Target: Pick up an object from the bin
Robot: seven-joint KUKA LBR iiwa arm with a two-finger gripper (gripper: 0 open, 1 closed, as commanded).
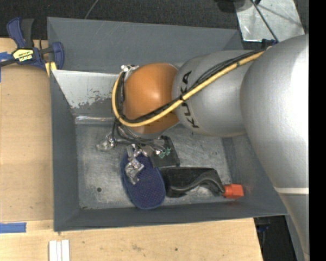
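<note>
Where the silver arm (244, 91) reaches in from the right of the camera view, its rounded orange cover (149, 97) and a yellow cable (206, 83) looped over it hide much of the far half of the grey metal bin (62, 145). Below the cover the gripper (119, 154) hangs low over the bin floor, left of centre. Its two metal fingertips (134, 166) stand apart, one out to the left over bare floor, the other over the upper end of a dark blue oval pad with a dotted, woven-looking surface (149, 190). Whether that tip touches the pad I cannot tell, and nothing shows between the fingers.

The pad lies tilted near the front wall of the bin. Just beside it on the right, touching or slightly overlapping its edge, lies a black curved piece with a bent, handle-like shape (189, 179). At the right end of that piece sits a small orange block (233, 191), close to the right wall.
</note>
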